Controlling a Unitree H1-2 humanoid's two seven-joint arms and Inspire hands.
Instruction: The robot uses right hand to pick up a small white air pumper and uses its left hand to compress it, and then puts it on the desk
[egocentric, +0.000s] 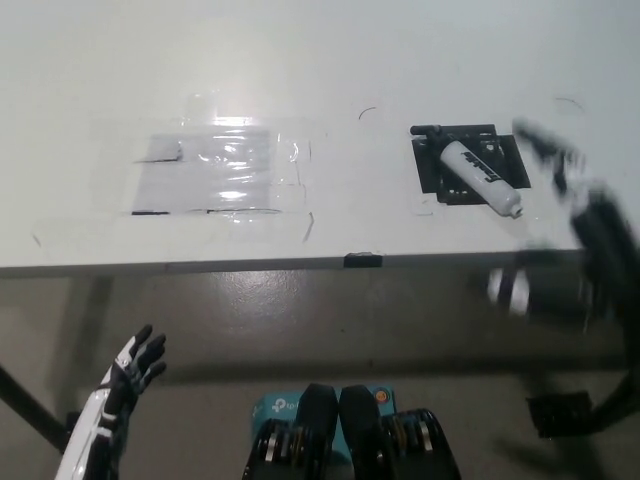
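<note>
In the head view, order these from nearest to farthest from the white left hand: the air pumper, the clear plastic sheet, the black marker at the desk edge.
Measured from the left hand, low at the left, below the desk:
1. Clear plastic sheet, on the desk's left part.
2. Black marker, at the middle of the front edge.
3. Air pumper, on the black pad at the right.

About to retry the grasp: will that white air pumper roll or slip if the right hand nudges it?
The white air pumper looks cylindrical and lies on its side, slanted across the black base plate, so a sideways nudge probably rolls it. Its tip overhangs the plate, near the desk edge, so it might roll off. Its surface looks smooth, perhaps slippery.
</note>
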